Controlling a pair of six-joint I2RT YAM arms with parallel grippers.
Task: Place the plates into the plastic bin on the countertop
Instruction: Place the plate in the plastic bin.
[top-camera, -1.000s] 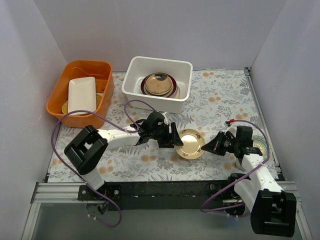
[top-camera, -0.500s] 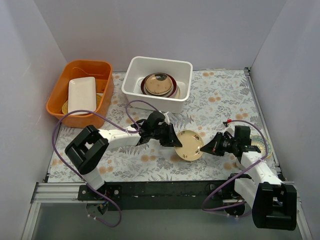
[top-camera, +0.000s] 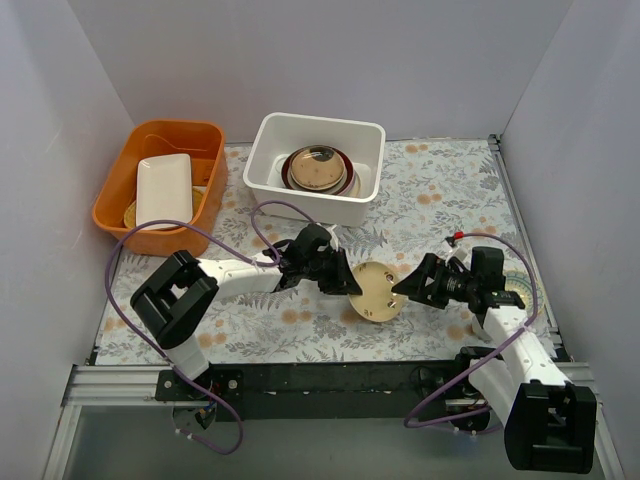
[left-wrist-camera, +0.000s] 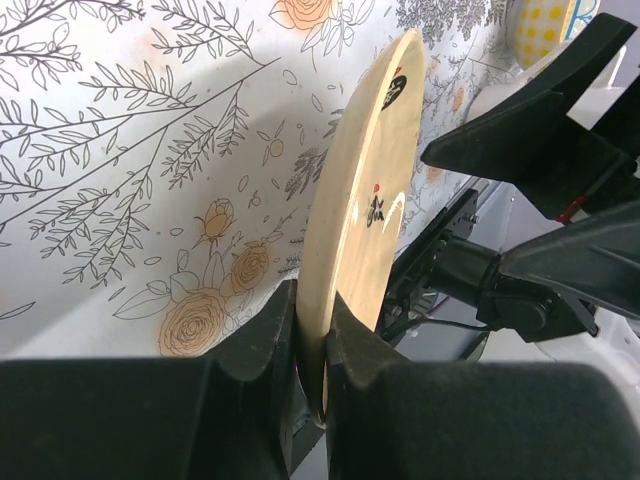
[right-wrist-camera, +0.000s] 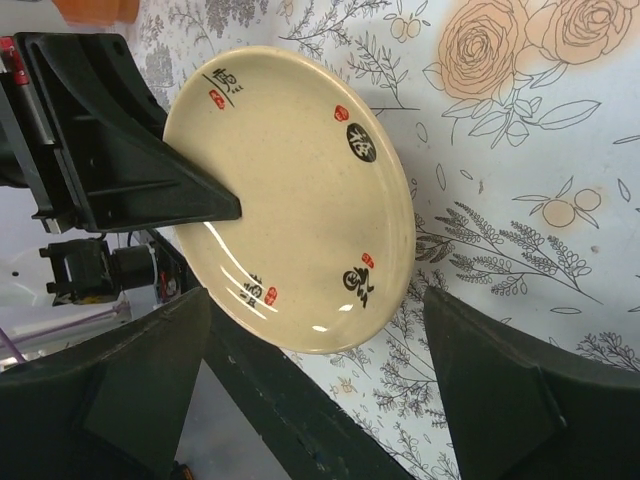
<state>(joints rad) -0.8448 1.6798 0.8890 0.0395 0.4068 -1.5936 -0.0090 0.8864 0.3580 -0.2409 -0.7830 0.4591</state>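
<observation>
Plate (top-camera: 375, 290), tan, glossy, with small red and black marks: held tilted on edge over the table (top-camera: 440, 190) at centre, its 9 o'clock rim clamped between the left fingers (left-wrist-camera: 255, 345), well apart from the plastic bin (top-camera: 300, 200) at 12 o'clock, where other plates (top-camera: 318, 170) lie stacked. Right fingers (right-wrist-camera: 120, 370) spread wide and empty, near the 3 o'clock rim. Handling, as judged: rigid, fairly light, slick-glazed and liable to chip if dropped; best taken at the rim with a deep bite, the smooth face offering nothing to pinch.
</observation>
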